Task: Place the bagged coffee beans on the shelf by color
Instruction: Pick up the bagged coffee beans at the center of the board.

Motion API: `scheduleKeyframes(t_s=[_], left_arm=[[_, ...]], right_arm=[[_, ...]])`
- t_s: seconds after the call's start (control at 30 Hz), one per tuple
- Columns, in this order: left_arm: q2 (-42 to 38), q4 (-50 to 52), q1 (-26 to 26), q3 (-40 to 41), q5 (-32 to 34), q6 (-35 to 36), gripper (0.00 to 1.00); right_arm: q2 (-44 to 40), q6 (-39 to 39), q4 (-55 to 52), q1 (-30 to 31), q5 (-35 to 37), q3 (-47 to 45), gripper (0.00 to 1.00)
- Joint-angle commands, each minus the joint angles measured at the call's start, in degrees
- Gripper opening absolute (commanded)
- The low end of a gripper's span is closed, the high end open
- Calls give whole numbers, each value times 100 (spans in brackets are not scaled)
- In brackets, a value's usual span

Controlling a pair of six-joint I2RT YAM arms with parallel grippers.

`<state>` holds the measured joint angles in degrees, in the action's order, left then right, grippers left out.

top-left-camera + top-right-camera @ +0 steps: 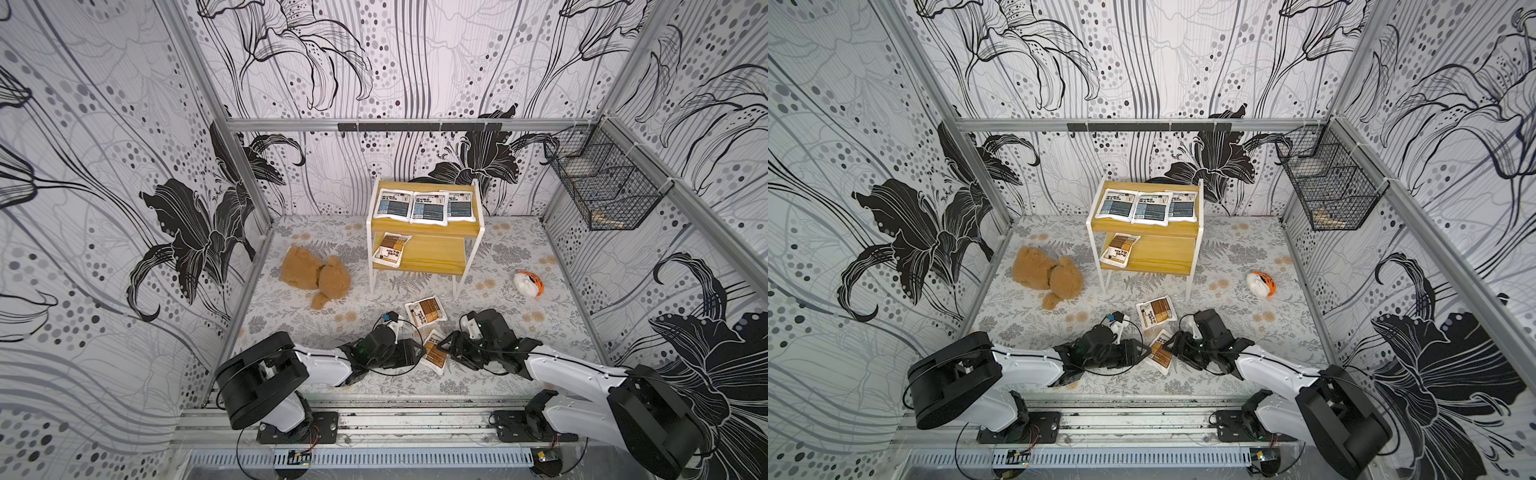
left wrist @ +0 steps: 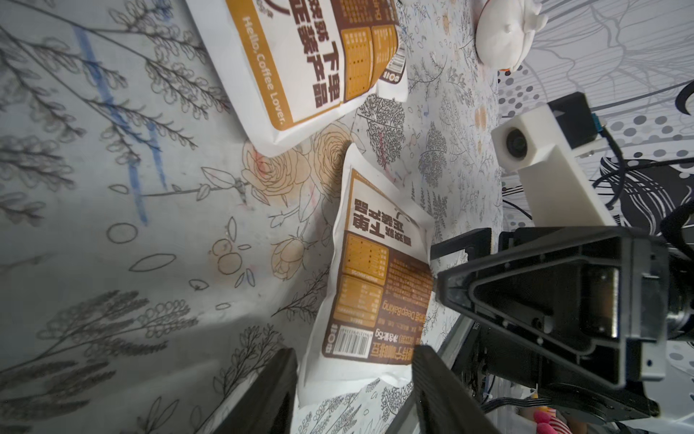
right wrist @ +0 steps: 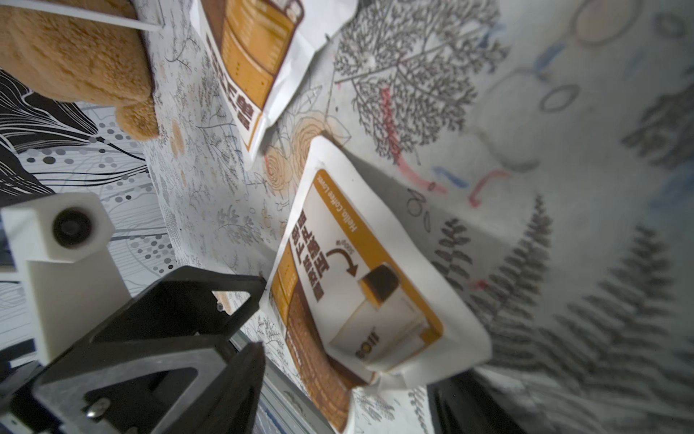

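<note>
Three blue pouches (image 1: 430,207) lined the shelf's (image 1: 428,226) top board, one brown pouch (image 1: 390,249) its lower. Two floor pouches (image 1: 426,311) lay before the shelf, unplaced. My left gripper (image 2: 355,379) bracketed the nearer pouch (image 1: 435,353), grip uncertain to me; my right gripper (image 3: 353,375) gaped around it.

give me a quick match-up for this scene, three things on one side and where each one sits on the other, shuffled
Things:
1 blue-label pouches
2 teddy bear
3 wire basket

Places:
a hung on the side wall
b on the shelf, top board
c lying on the floor cloth

Pairs: 1-b; 2-c; 3-a
</note>
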<state>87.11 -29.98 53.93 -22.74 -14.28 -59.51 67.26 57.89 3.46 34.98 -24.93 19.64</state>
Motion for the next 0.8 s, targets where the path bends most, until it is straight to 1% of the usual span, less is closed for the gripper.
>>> scheduleKeyframes(t_s=[0.0,0.07,0.2,0.33,0.4,0.5,0.53,0.77], left_arm=[[119,-623,59,100,-131,-102,46],[157,-723,80,173,-149,-145,43],[135,-790,108,292,-138,-193,42],[37,-770,118,388,-125,-216,42],[-37,-693,115,395,-98,-196,42],[-154,-593,118,436,-63,-176,43],[-196,-581,117,448,-56,-191,43],[-487,-449,118,552,22,-196,44]], right_arm=[[33,-9,179,-29,16,88,61],[-3,-57,80,-27,94,165,49],[-196,-158,-178,-27,211,234,26],[-416,-347,-669,-27,402,354,12],[-496,-467,-915,-27,485,425,10],[-558,-727,-1333,-27,652,585,1],[-574,-837,-1510,-27,731,652,0],[-711,-1399,-2188,-23,931,936,0]])
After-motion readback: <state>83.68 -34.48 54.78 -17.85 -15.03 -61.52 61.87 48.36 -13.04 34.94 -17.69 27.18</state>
